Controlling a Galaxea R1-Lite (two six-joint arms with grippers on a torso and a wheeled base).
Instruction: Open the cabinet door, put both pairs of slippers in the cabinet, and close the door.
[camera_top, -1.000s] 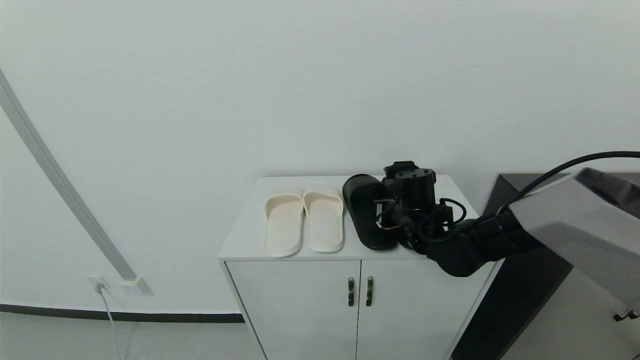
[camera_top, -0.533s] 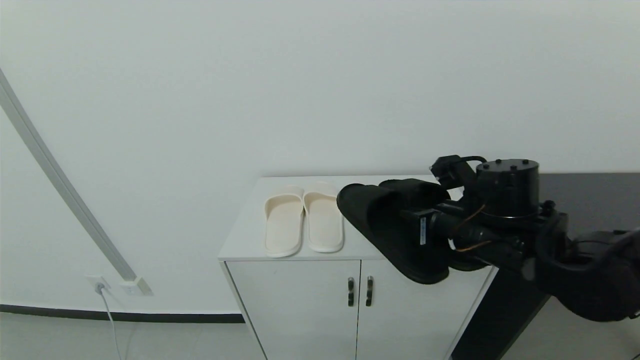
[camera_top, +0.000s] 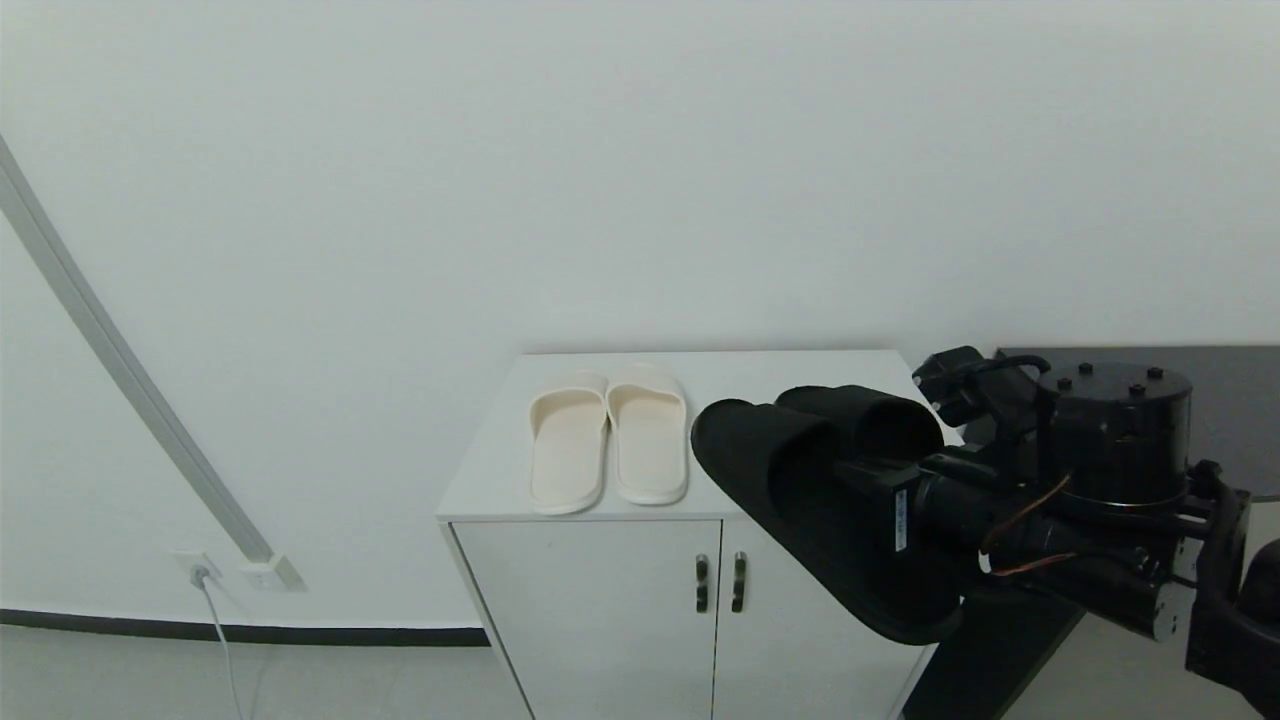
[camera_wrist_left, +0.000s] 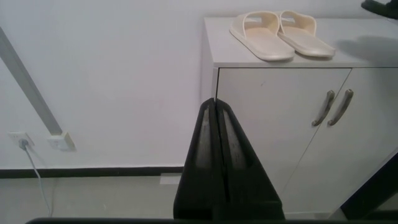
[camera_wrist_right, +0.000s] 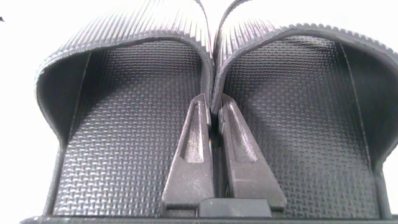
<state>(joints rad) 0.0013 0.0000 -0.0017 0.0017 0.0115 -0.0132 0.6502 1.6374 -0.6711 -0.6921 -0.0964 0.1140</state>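
pinching both black slippers (camera_top: 790, 470), the right end effector (camera_wrist_right: 212, 106) hangs before the closed cabinet doors (camera_top: 600, 600).

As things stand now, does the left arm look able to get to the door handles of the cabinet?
Probably yes: its jaws are shut and empty, and nothing stands between them and the door handles.

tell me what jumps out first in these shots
The black slippers, pinched together at their inner edges by the right gripper, hang in the air off the right front of the white cabinet. The cream slippers lie side by side on its top, and its two doors are shut.
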